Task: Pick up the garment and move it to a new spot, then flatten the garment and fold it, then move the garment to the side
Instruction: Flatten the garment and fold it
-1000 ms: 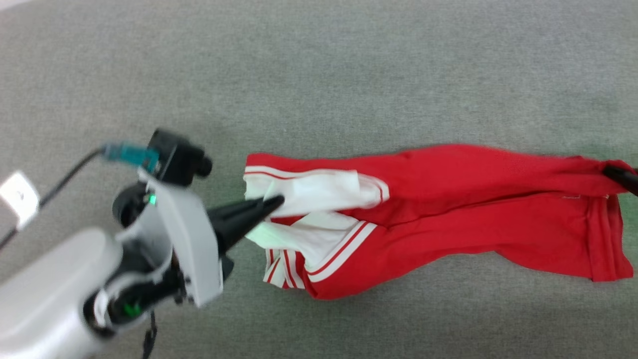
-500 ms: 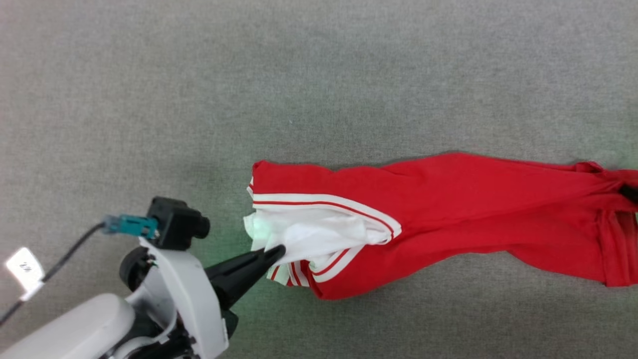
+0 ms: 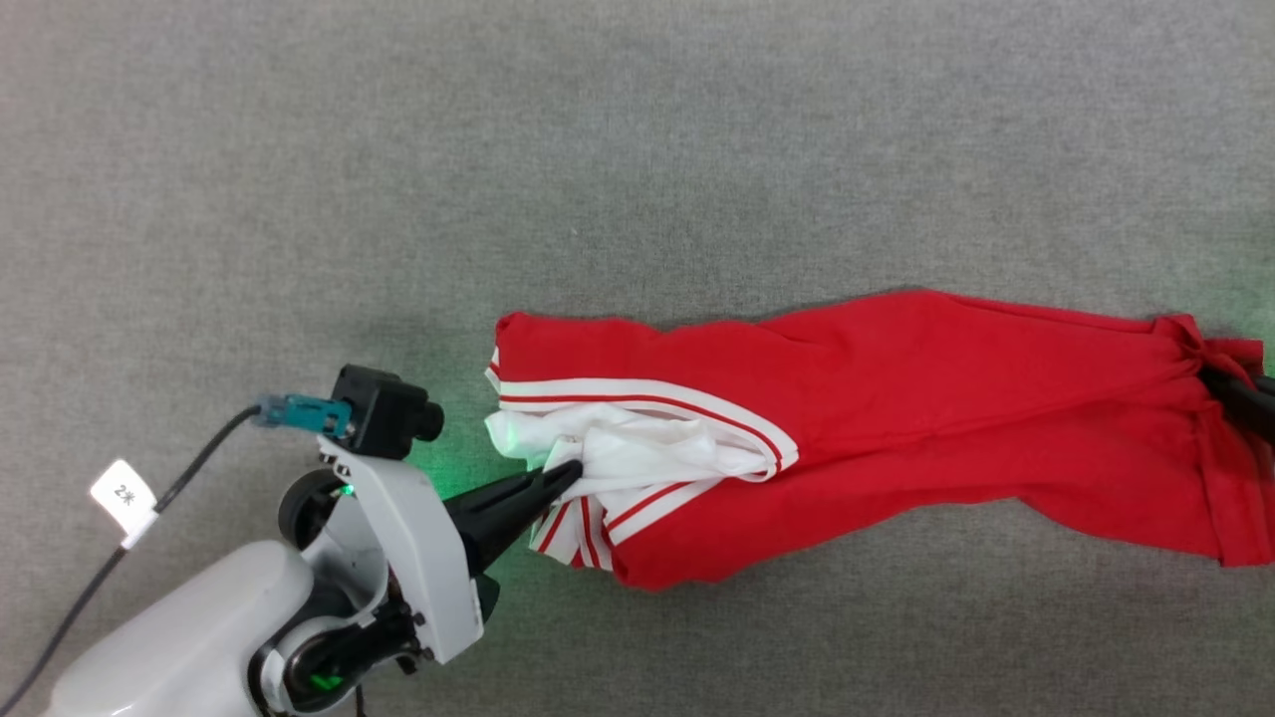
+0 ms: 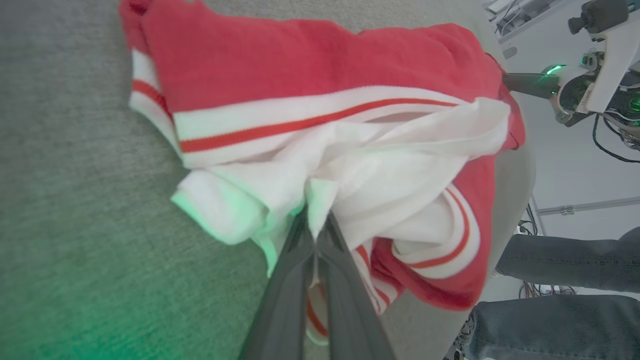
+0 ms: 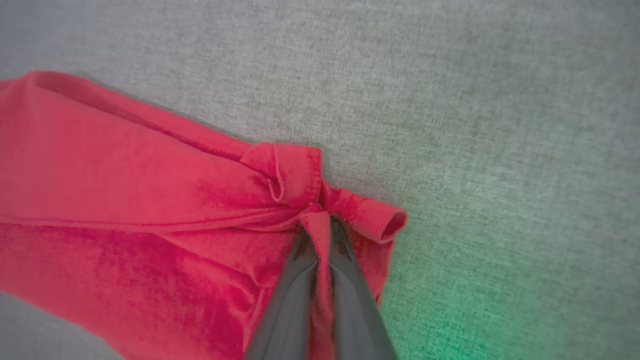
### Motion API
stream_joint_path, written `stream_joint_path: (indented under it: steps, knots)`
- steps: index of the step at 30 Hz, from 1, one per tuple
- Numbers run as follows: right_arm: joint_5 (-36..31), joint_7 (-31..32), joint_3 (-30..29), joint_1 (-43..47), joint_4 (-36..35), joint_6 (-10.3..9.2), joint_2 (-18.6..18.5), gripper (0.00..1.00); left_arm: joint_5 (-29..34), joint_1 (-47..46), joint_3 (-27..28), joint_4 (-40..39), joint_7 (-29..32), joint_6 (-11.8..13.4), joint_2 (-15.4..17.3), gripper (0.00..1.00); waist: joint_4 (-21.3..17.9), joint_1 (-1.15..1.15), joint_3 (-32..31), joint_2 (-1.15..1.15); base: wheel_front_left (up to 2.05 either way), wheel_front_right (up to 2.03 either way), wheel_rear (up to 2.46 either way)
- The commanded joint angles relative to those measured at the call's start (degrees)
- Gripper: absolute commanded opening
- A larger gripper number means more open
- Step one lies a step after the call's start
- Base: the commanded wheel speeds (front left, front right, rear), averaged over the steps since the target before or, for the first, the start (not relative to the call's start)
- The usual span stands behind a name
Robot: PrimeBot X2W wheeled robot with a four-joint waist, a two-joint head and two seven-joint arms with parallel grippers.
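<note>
The garment (image 3: 896,418), a red T-shirt with white sleeves and red-and-white striped trim, lies stretched sideways across the grey cloth surface (image 3: 637,149). My left gripper (image 3: 570,472) is shut on the bunched white sleeve at its left end; the left wrist view shows the white cloth (image 4: 350,170) pinched between the fingertips (image 4: 300,235). My right gripper (image 3: 1217,378) is shut on the red hem at the right end. In the right wrist view the red cloth (image 5: 150,210) gathers into folds at my right gripper (image 5: 322,222). No letters or number show on the garment.
A cable with a white tag (image 3: 125,495) runs to the left wrist camera (image 3: 383,423). In the left wrist view a person's legs in dark trousers (image 4: 565,280) stand beyond the surface's edge.
The whole view shifted, so the camera moved. The left gripper with the sleeve now sits lower against the garment; the white sleeve has bunched up below the striped band.
</note>
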Motion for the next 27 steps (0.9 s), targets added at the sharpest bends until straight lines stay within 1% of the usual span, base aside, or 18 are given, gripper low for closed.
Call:
stream_joint_path:
  steps: [1, 2, 3, 4, 8, 9, 10, 11, 15, 19, 21, 27]
  knots:
    - [-0.19, 0.40, 1.48, 0.90, 0.43, -0.04, 1.44, 0.00, 0.43, -0.14, -0.03, 0.34, -0.27, -0.17, -0.30, 0.00, 0.04, 0.00, -0.52, 0.00, 0.00, 0.00, 0.00]
    - [-0.15, 0.05, 1.52, 0.99, 0.52, -0.04, 1.70, 0.01, 0.39, 0.05, -0.03, 0.87, -0.58, -0.42, -0.63, 0.00, 0.06, 0.00, -0.95, 0.00, 0.00, 0.00, 0.00]
    - [0.04, -0.15, 1.43, 1.13, 0.60, -0.01, 1.83, 0.49, 0.62, 0.22, -0.03, 1.24, -1.12, -0.67, -0.79, 0.02, 0.06, 0.00, -1.44, 0.00, 0.00, 0.00, 0.00]
    - [0.21, -0.32, 1.24, 1.34, 0.79, 0.00, 1.79, 1.00, 0.42, 0.45, 0.08, 1.56, -1.57, -0.99, -1.05, 0.17, 0.09, 0.00, -1.94, 0.00, 0.00, 0.00, 0.00]
    - [1.18, -2.46, -0.46, 2.18, 0.65, -0.01, 1.58, 1.00, 0.10, 1.75, 0.31, 1.68, -3.63, -2.28, -1.47, 0.47, 0.30, 0.00, -4.24, 0.00, 0.00, 0.00, 0.00]
    - [1.64, -2.92, -0.99, 2.60, 0.47, -0.01, 1.53, 1.00, 0.22, 2.04, 0.40, 1.73, -4.26, -2.52, -1.29, 0.69, 0.40, 0.00, -4.81, 0.00, 0.00, 0.00, 0.00]
    - [2.10, -3.33, -1.57, 3.12, 0.30, -0.01, 1.33, 1.00, 0.38, 2.33, 0.64, 1.69, -5.02, -2.54, -1.28, 0.88, 0.57, 0.00, -5.40, 0.00, 0.00, 0.00, 0.00]
    - [2.59, -3.80, -2.00, 3.72, 0.18, -0.01, 0.98, 1.00, 0.16, 2.79, 0.70, 1.61, -5.54, -2.67, -1.38, 0.99, 0.80, 0.00, -5.99, 0.00, 0.00, 0.00, 0.00]
    - [4.17, -5.21, -4.00, 6.45, 0.33, -0.01, -0.19, 1.00, 0.02, 4.63, 1.25, 1.13, -8.24, -2.89, -1.54, 1.00, 1.97, 0.00, -7.99, 0.00, 0.00, 0.00, 0.00]
    - [5.17, -6.09, -5.71, 9.60, 1.14, -0.01, -0.90, 1.00, -0.92, 7.21, 2.10, 1.57, -11.59, -2.17, -2.50, 1.00, 3.30, 0.00, -9.41, 0.00, 0.00, 0.00, 0.00]
    - [5.85, -6.65, -6.61, 11.30, 1.91, -0.01, -1.13, 1.00, -1.44, 8.49, 2.87, 2.24, -13.94, -1.91, -3.29, 1.00, 4.05, 0.00, -9.84, 0.00, 0.00, 0.00, 0.00]
    - [7.80, -7.80, -9.21, 15.57, 3.04, -0.01, -1.63, 1.00, 0.54, 11.39, 4.86, 5.33, -21.80, -0.72, -5.66, 1.00, 5.56, 0.00, -10.29, 0.00, 0.00, 0.00, 0.00]
